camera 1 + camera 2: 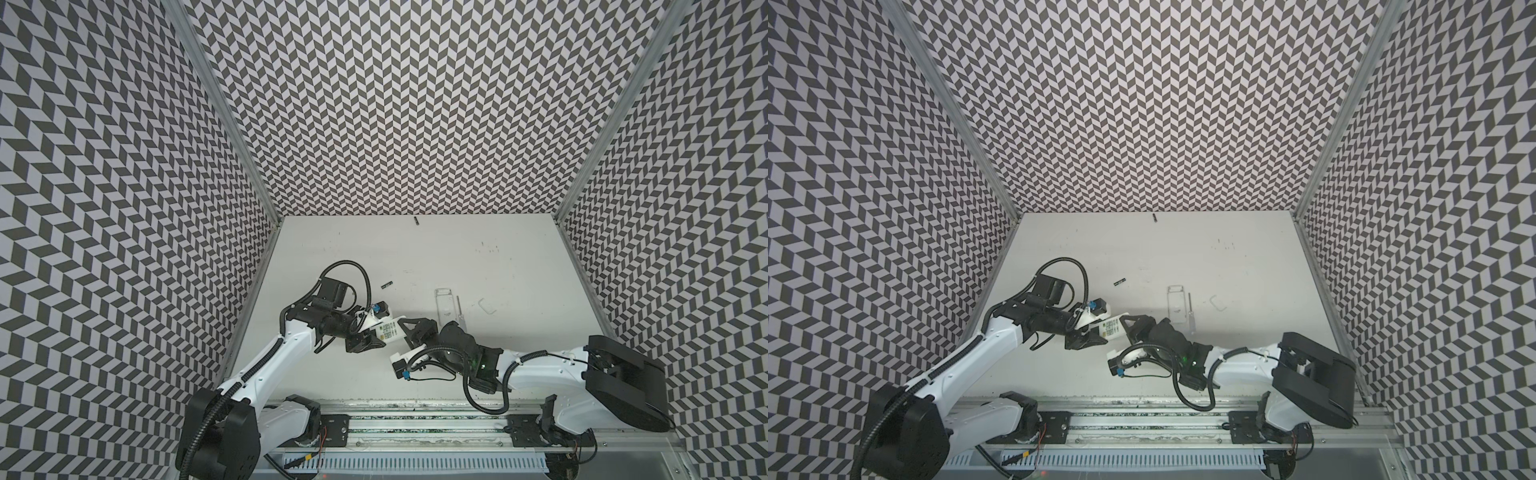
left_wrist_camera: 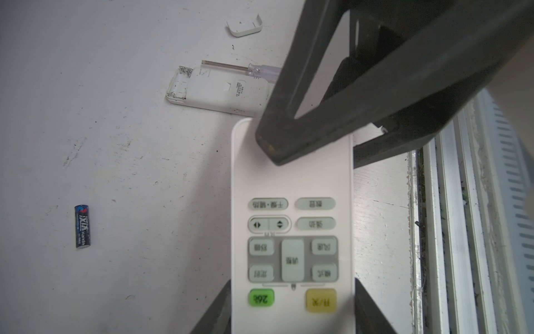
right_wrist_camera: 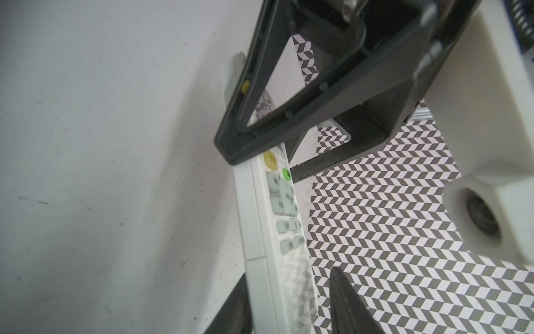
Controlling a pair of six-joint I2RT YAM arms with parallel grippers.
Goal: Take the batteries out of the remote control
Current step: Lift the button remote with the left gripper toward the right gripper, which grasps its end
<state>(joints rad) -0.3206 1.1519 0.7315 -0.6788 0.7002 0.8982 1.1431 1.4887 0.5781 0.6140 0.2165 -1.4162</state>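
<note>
Left wrist view: left gripper [image 2: 292,286] pinches the held remote [image 2: 291,179] across its width at the button end, keypad up, apparently lifted off the table [image 2: 115,130]. At the plain end the right gripper [image 3: 289,274] straddles it. The right wrist view shows 1 finger at the remote's back and the other with a sliver of gap at its face, so I cannot tell whether it grips yet. 2 batteries lie loose on the table: 1 [image 2: 82,227] well apart from the remote, 1 [image 1: 415,220] near the back wall. Beyond, the second remote [image 2: 219,89] lies face down with its bay open and empty, the screwdriver [image 2: 231,65] just beside it and the cover [image 2: 245,27] near. I judge the held remote is loaded, though its back is hidden. Risks: 2 opposed grips could twist the case, a half-seated right pinch could slip on glossy plastic, and freed cells could roll away.
</note>
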